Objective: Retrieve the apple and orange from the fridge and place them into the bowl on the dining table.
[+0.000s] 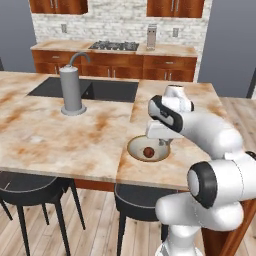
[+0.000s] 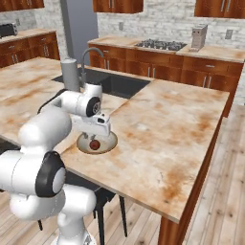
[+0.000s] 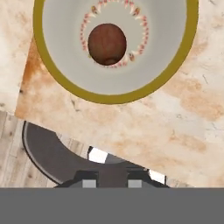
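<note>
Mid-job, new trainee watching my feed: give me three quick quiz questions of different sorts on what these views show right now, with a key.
1. True or false: the apple lies inside the bowl.
2. Which fruit is in the bowl? A) dark red apple B) yellow-orange orange C) both
3. Fill in: the bowl sits near the edge of the ___, above a dark stool.

Key:
1. True. It rests at the bowl's centre, and the gripper is above it, holding nothing.
2. A
3. dining table
</note>
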You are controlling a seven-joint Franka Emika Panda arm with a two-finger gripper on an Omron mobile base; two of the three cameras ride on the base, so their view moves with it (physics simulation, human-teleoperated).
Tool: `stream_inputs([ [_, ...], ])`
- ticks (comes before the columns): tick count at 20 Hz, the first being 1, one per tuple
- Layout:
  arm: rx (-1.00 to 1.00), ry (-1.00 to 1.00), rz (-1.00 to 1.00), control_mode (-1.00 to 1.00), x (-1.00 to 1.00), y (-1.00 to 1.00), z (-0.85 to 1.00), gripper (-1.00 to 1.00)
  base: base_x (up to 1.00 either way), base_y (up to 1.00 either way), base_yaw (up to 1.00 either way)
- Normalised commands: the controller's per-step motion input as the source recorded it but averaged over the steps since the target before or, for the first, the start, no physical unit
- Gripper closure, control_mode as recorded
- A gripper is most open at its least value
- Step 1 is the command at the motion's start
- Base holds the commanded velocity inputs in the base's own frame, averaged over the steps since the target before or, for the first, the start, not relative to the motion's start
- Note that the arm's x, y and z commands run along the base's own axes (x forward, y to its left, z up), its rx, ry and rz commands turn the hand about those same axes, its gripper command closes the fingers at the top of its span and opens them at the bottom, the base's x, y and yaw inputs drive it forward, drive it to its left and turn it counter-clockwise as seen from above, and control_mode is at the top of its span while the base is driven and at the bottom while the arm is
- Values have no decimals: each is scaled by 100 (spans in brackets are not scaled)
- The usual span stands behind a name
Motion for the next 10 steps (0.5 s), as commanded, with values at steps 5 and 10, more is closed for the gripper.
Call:
stream_inputs([
  [5, 3, -31, 0, -100, -99, -48, 76, -100, 0, 0, 0],
  [10, 0, -30, -4, -100, -100, -23, 94, -100, 0, 0, 0],
])
